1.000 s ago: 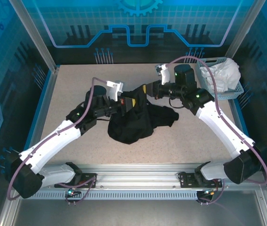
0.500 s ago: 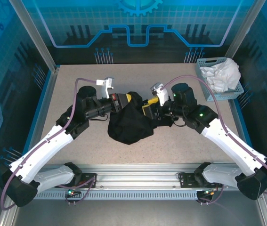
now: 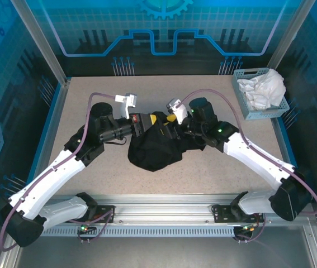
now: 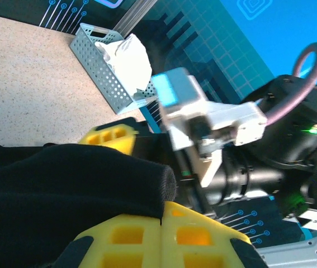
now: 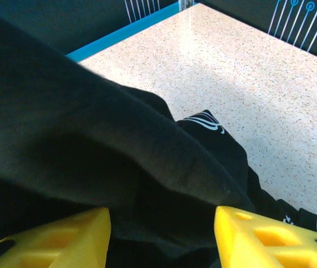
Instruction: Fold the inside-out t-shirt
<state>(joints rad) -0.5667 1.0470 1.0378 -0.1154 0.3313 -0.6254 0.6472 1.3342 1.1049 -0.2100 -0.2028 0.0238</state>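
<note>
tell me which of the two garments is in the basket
The white garment, bunched in the perforated basket at the far right of the table. The black t-shirt is heaped mid-table instead.

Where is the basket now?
In the top view the basket sits at the table's far right corner, beyond the right arm, holding a white cloth; the black t-shirt lies bunched at mid-table, apart from it.
</note>
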